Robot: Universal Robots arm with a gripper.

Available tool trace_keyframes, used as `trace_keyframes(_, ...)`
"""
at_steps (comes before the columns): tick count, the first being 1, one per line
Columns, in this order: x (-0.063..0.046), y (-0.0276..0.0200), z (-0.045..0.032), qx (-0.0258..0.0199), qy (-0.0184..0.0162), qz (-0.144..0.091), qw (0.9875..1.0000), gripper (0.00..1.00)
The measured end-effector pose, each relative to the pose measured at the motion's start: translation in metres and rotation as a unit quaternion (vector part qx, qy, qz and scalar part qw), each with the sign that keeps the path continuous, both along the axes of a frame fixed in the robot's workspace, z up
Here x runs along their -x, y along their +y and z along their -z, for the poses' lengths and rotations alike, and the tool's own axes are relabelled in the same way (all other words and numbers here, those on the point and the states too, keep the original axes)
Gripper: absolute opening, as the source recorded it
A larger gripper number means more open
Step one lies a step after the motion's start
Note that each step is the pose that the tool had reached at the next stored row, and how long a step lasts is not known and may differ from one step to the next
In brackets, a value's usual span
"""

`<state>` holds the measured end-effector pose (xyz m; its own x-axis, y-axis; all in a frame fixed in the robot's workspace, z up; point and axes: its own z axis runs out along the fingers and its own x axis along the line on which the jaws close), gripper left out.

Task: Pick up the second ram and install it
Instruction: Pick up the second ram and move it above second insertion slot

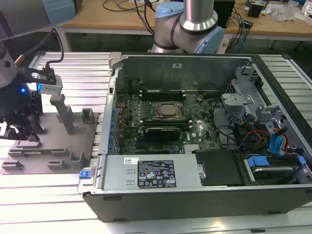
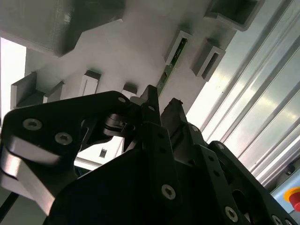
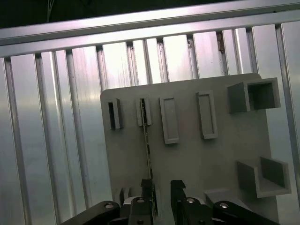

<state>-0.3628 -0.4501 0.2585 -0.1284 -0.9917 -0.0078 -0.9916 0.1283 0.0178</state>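
Ram [image 3: 146, 145]: on edge in the grey plate [image 3: 211, 164], far end in a raised slot | long axis runs straight away from you | your fingers [image 3: 148, 187] are apart, nothing clamped; the ram's near end sits just beside one finger | thin green board, matte plastic plate, ribbed metal surface [image 3: 56, 117].

The arm [image 1: 187, 29] stands on its base at the back of the exterior view, and its far links come in at that view's upper left. There the wrist [image 1: 7, 68] points straight down, with the black gripper [image 1: 19, 130] hanging low beneath it. In both wrist views the two fingers [image 3: 147, 190] stand parallel, with a narrow open gap between their tips.
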Motion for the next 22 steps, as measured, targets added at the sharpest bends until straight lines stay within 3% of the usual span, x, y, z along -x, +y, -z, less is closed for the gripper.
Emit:
trace_keyframes(7, 0.0, -0.0006, 0.0133, 0.0, 0.0, 0.0, 1.0, 0.28)
trace_keyframes(10, 0.0, -0.0068, 0.0229, 0.0, 0.0, 0.0, 1.0, 0.28)
trace_keyframes(12, 0.002, -0.0084, 0.0295, 0.0, 0.0, -0.006, 1.0, 0.28)
trace_keyframes(15, 0.006, -0.0087, 0.0359, 0.0, 0.0, -0.02, 0.9998, 0.28)
trace_keyframes(22, 0.012, -0.0087, 0.0542, 0.0, 0.0, -0.022, 0.9998, 0.28)
